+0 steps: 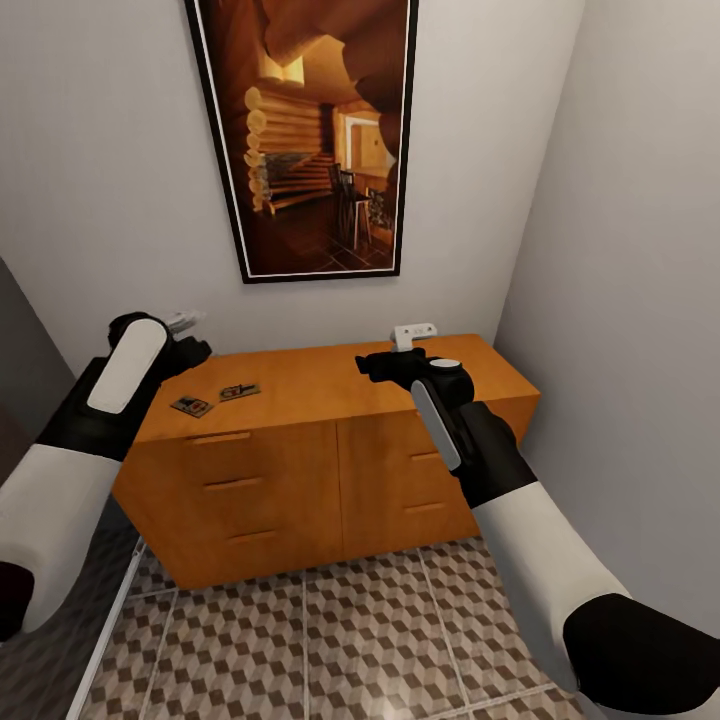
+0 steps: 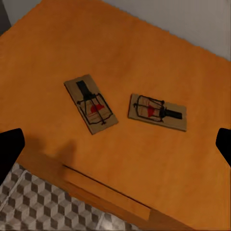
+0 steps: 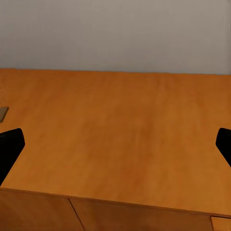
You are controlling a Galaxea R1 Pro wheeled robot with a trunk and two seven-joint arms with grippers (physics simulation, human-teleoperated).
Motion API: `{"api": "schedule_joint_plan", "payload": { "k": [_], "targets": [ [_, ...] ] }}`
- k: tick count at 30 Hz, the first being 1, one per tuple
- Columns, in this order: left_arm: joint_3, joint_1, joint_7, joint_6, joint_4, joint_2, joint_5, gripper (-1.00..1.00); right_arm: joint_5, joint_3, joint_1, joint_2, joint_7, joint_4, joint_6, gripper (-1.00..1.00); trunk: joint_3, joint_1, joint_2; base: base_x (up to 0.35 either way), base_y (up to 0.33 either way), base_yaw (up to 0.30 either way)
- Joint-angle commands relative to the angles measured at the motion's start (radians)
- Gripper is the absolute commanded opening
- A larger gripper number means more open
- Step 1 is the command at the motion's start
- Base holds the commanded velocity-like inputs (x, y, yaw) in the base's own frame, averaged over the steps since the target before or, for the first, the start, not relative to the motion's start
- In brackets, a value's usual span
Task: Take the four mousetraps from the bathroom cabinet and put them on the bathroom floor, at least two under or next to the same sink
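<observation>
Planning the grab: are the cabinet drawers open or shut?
Shut: the cabinet's drawer fronts sit flush. Two mousetraps lie flat on top.

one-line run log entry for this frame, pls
stage: pre-grasp | left hand: open above two flat brown mousetraps on orange-brown wooden cabinet | right hand: open over bare cabinet top | patterned tile floor: no traps

We find no readable text, labels, brands or numbers anywhere. The two mousetraps (image 2: pixel 90 103) (image 2: pixel 157 112) on the cabinet (image 2: pixel 144 57) top carry only a red mark each, with no letters we can make out. The framed picture (image 1: pixel 305 130) on the wall at 12 o'clock shows a log interior, no caption or signature legible.
</observation>
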Motion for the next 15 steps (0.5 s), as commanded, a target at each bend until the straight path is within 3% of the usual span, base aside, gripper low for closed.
{"api": "schedule_joint_plan", "payload": {
  "k": [1,6,7,15],
  "targets": [
    [-0.002,-0.001,0.008,-0.015,0.004,0.001,0.007,1.0,-0.01,0.001,-0.001,0.0,-0.009,-0.001,0.004,1.0,-0.001,0.0,-0.001,0.0,0.0,0.0],
    [-0.003,-0.002,0.007,-0.106,0.029,0.0,0.012,1.0,-0.01,0.001,-0.001,0.0,-0.009,-0.001,0.004,1.0,-0.001,0.0,-0.001,0.0,0.0,0.0],
    [-0.002,-0.002,0.006,-0.141,0.041,-0.011,0.013,1.0,-0.01,0.001,-0.001,0.0,-0.009,0.0,0.004,1.0,-0.001,0.0,-0.001,0.0,0.0,0.0],
    [0.015,-0.002,0.006,-0.205,0.049,-0.035,0.012,1.0,-0.01,0.001,-0.001,0.0,-0.009,0.007,0.003,1.0,-0.001,0.0,-0.001,0.0,0.0,0.0]
  ]
}}
